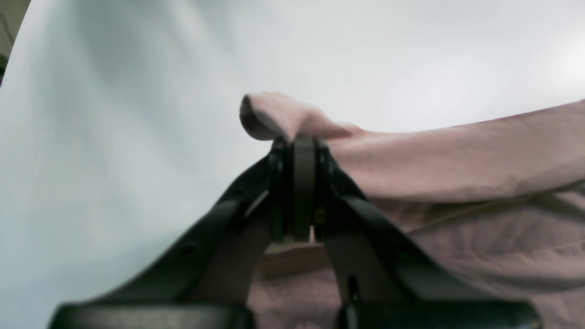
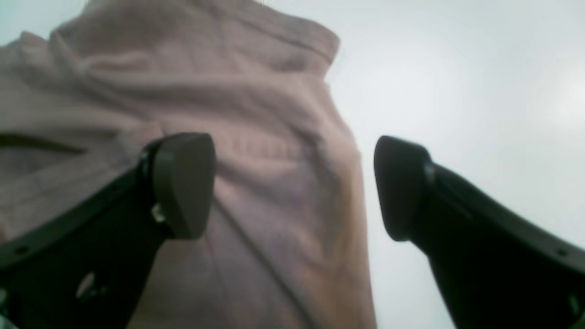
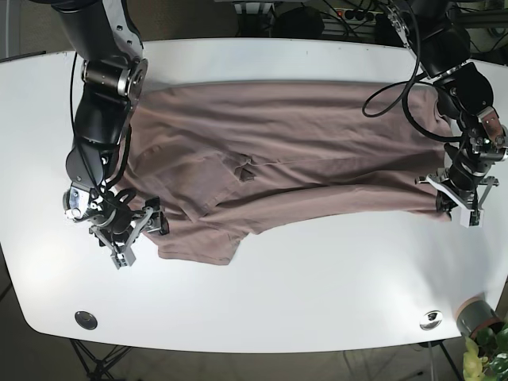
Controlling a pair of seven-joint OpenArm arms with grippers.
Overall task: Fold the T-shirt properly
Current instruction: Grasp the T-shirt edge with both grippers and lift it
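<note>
A dusty-pink T-shirt (image 3: 302, 151) lies spread across the white table (image 3: 317, 278), with a folded flap and sleeve at its lower left. My left gripper (image 3: 446, 205) is at the shirt's right edge. In the left wrist view the gripper (image 1: 297, 139) is shut on a pinched fold of the shirt (image 1: 457, 155), slightly lifted. My right gripper (image 3: 144, 232) is at the shirt's lower left corner. In the right wrist view the gripper (image 2: 292, 187) is open, its fingers (image 2: 183, 183) astride the shirt's edge (image 2: 256, 114), holding nothing.
A small potted plant (image 3: 480, 321) stands at the table's front right corner. Two round metal fittings (image 3: 86, 319) sit near the front edge. Cables and equipment lie behind the table's far edge. Bare table shows in front of the shirt.
</note>
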